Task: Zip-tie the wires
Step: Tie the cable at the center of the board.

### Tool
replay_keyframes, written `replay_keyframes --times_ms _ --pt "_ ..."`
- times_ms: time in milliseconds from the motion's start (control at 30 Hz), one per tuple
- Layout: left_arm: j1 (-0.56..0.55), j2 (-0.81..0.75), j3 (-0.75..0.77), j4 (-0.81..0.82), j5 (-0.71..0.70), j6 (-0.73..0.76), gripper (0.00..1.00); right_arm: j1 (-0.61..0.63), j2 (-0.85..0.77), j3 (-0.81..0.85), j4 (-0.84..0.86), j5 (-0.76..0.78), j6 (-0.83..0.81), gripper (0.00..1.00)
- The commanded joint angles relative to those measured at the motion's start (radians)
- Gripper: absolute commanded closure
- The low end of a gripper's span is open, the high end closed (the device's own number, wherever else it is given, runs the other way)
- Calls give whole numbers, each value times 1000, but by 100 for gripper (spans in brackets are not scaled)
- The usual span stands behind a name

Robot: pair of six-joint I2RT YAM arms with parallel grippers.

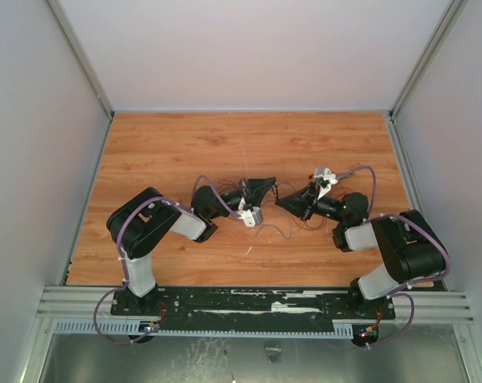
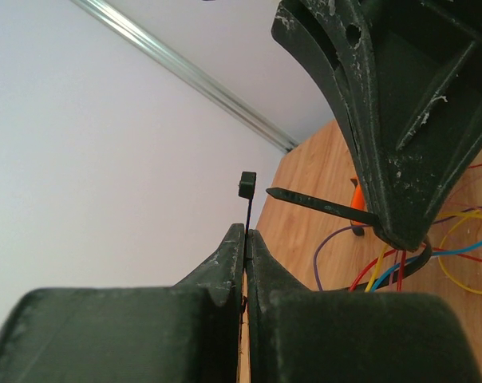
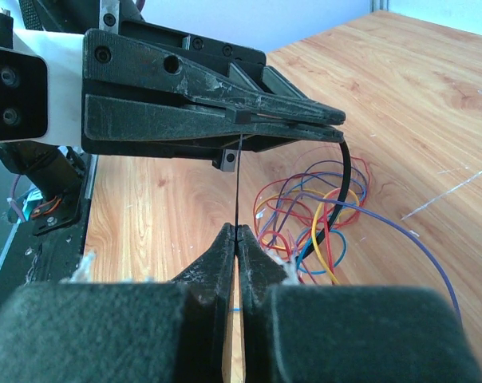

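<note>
Table [image 1: 185,144]: wood-grain top, walled on three sides. The left arm [image 1: 145,227] and right arm [image 1: 401,247] both reach in toward the middle, and their claws meet almost nose to nose there.

Left gripper [image 2: 246,235]: we see its jaws pressed together on a thin black strip, with no gap showing. Right gripper [image 3: 235,231]: likewise pinched tight on the strip, which is seen edge-on between its fingertips. Each claw therefore holds one end of the same tie.

Wires [image 3: 305,211]: a loose coil of red, yellow, blue and purple strands lying on the wood just below and beyond the two claws.

Zip tie [image 3: 346,171]: its black band curves down from the left claw and sweeps under the coil. We judge the loop is already around the bundle but not closed.

Head [image 2: 247,185]: it stands upright just above the left fingertips. Tail tip [image 2: 282,194]: it juts out of the right claw, pointed, with its long axis nearly level and aimed at the head.

Key relation, from the left wrist view: the tip sits just beside the head, on its right and slightly lower, and the two are apart. We judge the next move to be threading, so the right arm would need to lift the tip a little and push it leftward. We cannot tell which way the head's slot faces. A tip that is slightly off could slide past the head.
</note>
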Motion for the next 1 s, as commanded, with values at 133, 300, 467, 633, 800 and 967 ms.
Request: replay_keyframes --times_ms 133,300,467,633,800,967 --pt "-14 8 -10 102 -8 21 100 -15 -18 39 155 -14 17 100" --pt "-15 7 -8 102 -8 24 100 -15 -18 47 142 -16 17 100" --pt "-16 10 -6 96 -9 28 100 -15 -22 52 130 -25 20 100" --pt "-16 15 0 98 -9 24 100 -14 -34 38 124 -37 25 100" --pt "-16 19 3 99 -9 21 100 -15 -56 18 96 -41 18 100" --pt "-17 21 3 102 -9 22 100 -15 -65 13 93 -52 46 100"
